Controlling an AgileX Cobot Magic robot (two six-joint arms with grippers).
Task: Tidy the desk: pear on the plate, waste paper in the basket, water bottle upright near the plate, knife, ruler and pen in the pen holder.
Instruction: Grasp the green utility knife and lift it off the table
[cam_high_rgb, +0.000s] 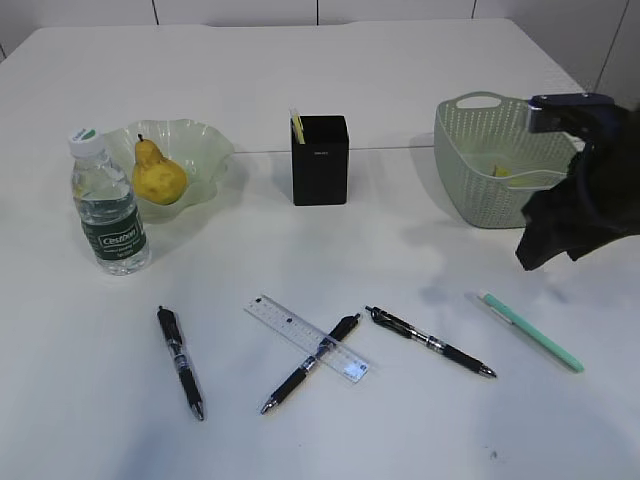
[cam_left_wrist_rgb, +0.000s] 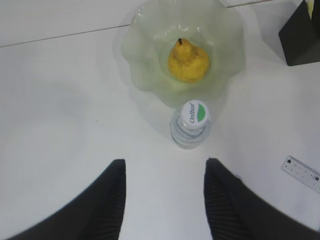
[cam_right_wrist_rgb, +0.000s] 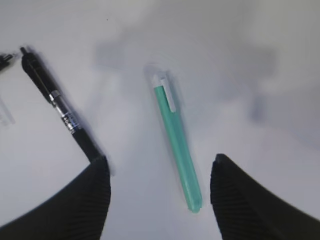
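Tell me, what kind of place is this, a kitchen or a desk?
Probably a desk or work table. On the plain white table sit a black pen holder, a clear ruler and black pens, like school things.

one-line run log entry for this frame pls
pear on plate | bottle upright | right claw open over green knife | left claw open, empty | pens, ruler on desk

Pear (cam_high_rgb: 158, 176) on plate (cam_high_rgb: 205, 145), bottle (cam_high_rgb: 108, 212) upright beside it
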